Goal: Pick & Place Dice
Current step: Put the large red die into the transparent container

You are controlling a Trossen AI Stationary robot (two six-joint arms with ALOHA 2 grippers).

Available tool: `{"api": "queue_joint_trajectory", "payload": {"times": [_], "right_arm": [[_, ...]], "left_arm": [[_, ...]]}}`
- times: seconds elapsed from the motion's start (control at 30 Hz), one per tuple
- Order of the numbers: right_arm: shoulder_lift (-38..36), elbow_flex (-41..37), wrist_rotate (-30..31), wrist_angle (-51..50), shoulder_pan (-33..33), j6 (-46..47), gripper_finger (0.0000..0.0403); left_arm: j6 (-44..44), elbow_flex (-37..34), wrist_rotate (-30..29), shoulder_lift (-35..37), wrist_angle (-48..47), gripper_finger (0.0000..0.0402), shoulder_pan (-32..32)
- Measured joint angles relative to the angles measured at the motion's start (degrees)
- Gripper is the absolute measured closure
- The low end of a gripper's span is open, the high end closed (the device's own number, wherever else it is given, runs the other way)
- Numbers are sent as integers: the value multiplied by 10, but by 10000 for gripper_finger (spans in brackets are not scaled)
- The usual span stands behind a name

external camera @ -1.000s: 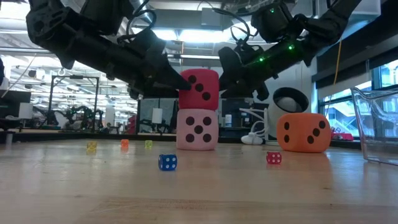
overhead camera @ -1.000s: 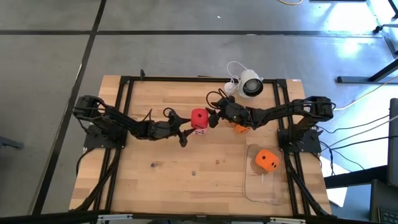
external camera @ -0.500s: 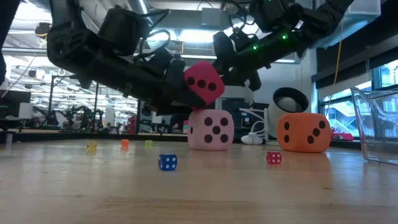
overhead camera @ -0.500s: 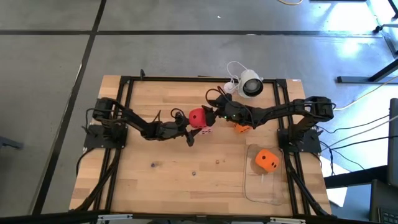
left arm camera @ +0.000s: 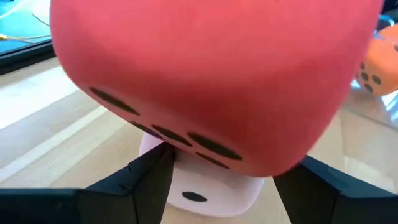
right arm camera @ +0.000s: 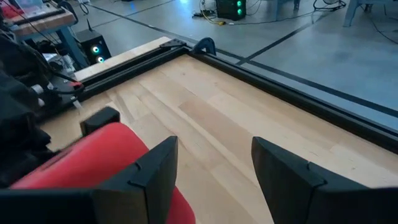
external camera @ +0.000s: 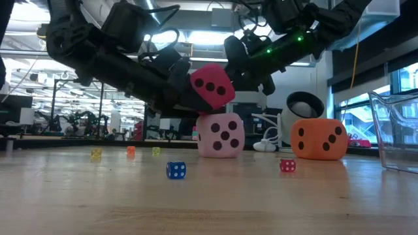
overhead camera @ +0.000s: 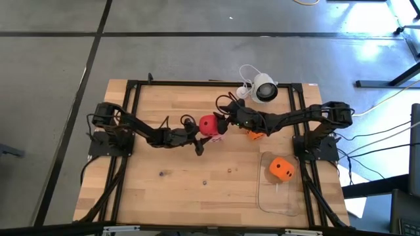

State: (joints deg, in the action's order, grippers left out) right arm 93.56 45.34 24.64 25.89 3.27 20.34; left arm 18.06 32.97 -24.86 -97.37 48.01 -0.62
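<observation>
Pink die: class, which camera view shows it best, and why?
The low view: the pink die shows a whole five-pip face under the tilted red die. High view shows a sliver, left wrist its top; right wrist none.

Arms: two dark, near-black jointed arms of chunky links, each rising from a black base plate at a side edge of the worktop.
Cables: thin black wires loop loosely along both arms, plainest near the wrists.
Lights: small green lamps glow on the right arm's forward links in the low view.
Left end effector: two flat, matte black fingers with angular, bevelled edges.
Right end effector: the same matte black fingers, broad and faceted, squared at the tips.
</observation>
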Motion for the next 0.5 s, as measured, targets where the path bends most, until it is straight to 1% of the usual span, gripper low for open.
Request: {"api": "queue_joint_trajectory", "payload": {"times": [0.2, 0.37, 0.5], "right_arm": [[1, -1, -3, -5, 0, -2, 195], [3, -2, -4, -13, 0, -4, 195], [3, -3, -4, -13, 0, -4, 195]], "left_arm": [[16, 0, 7, 37, -60, 137, -4], [16, -1, 22, 66, -87, 135, -11], [14, -1, 16, 74, -94, 135, -17]]}}
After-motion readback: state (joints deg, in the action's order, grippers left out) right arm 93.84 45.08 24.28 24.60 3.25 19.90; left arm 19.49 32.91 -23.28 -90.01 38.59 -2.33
